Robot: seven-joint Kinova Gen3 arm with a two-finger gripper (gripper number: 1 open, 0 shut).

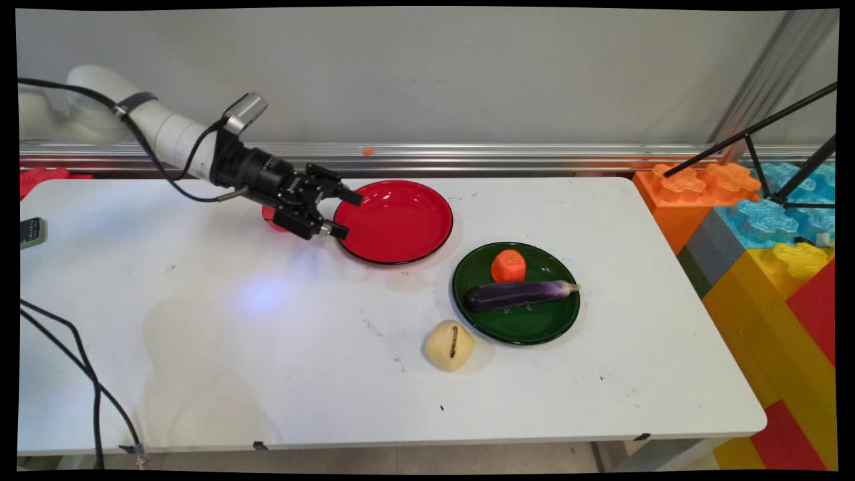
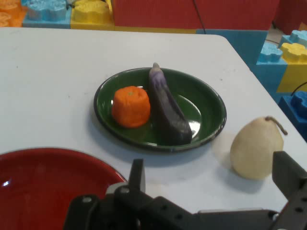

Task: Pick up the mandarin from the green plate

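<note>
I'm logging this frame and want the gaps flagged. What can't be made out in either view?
- Red thing behind the gripper, main view: mostly hidden by the gripper; identity unclear.
- Red plate, hand view: cut off by the left and bottom edges and covered by the gripper's linkage.
- Small dark device, main view: cut off at the left edge.
- Pale marks on the green plate below the eggplant: too small to read.

**No readable text**

No lettering, label, brand or number can be read anywhere. Faint pale marks show on the green plate point(image 1: 534, 321) just beside the eggplant point(image 1: 518, 294), too small to make out as characters.
</note>
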